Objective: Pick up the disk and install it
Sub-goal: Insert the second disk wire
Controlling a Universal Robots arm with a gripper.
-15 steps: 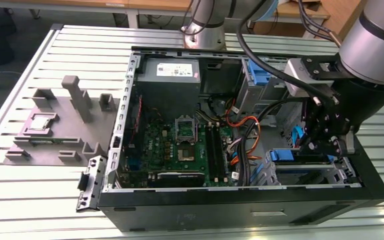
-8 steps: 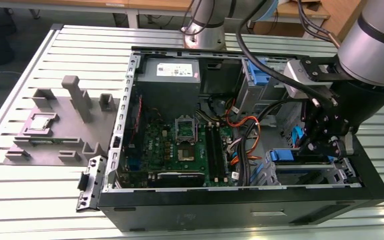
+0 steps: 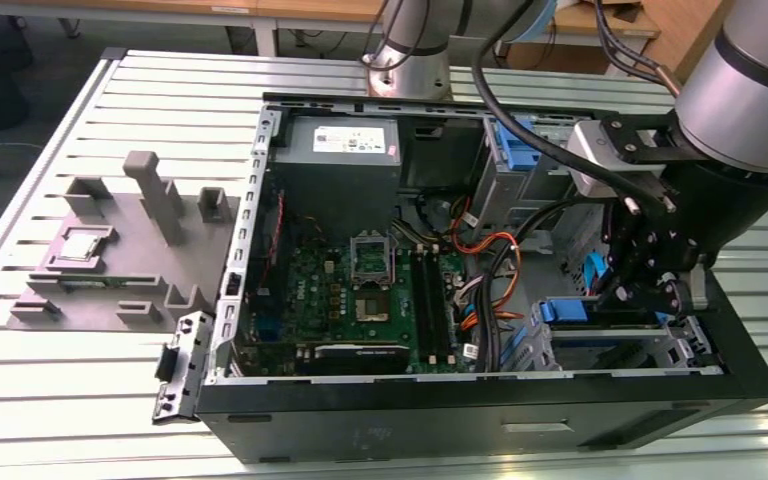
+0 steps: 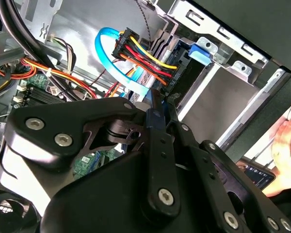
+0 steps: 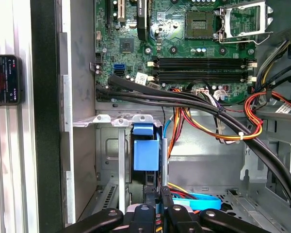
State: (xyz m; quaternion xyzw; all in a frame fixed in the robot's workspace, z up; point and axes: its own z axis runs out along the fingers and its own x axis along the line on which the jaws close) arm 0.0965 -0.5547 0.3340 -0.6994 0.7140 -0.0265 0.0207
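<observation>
Hand (image 5: 156, 206) pinches the disk (image 5: 146, 153) by its edge, upright inside the drive cage (image 5: 114, 145)

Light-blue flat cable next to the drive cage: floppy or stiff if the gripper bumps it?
Probably floppy: the light-blue cable bends in a loose loop. Likely light, being a thin ribbon. It may spring back after a nudge, since one end seems anchored at the black connector.

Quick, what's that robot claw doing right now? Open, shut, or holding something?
Gripper: shut on a thin upright blue-edged part, apparently the disk, down inside the computer case.
</observation>
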